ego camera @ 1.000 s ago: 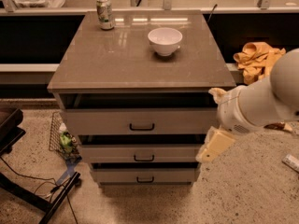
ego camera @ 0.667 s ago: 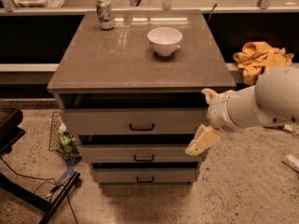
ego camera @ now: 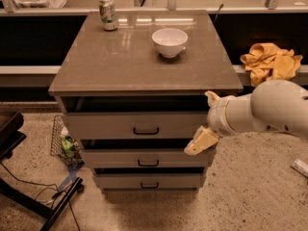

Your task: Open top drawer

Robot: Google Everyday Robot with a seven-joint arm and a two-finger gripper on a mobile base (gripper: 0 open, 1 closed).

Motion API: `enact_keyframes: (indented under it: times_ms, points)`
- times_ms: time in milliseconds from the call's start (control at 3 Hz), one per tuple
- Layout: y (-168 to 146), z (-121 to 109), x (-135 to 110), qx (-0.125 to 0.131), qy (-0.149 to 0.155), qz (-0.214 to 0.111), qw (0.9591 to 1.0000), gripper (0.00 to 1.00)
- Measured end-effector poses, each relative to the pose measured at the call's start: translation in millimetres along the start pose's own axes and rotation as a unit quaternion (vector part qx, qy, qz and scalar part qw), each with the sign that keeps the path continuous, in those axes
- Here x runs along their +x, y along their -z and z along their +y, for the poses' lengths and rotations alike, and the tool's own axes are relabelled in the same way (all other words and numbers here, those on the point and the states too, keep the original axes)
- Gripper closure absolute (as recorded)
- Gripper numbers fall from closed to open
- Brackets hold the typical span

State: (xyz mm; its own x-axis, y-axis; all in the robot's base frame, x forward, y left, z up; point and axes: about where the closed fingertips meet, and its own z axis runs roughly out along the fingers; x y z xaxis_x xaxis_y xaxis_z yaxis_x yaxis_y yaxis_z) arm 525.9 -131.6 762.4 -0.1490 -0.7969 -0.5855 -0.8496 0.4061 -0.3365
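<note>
Right now the gripper (ego camera: 205, 121) is hovering at the right end of the top drawer (ego camera: 120, 126), holding its fingers (ego camera: 201, 142) apart and grasping nothing. That drawer is sitting directly under the cabinet top (ego camera: 110, 66), which is carrying a bowl (ego camera: 169, 41) and a can (ego camera: 108, 13).

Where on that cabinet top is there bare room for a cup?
The countertop is bare across its front half and between can and white bowl. Crowded: the right end of the top drawer, where the gripper hovers.
</note>
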Motion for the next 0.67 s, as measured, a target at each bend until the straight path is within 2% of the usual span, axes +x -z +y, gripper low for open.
enact_keyframes:
  times_ms: [333, 667]
  points:
    - [-8.1, 4.3, 4.0, -0.004, 0.004, 0.016, 0.9999, 0.00]
    - [-27.0, 7.8, 21.5, -0.010, 0.009, 0.041, 0.9991, 0.00]
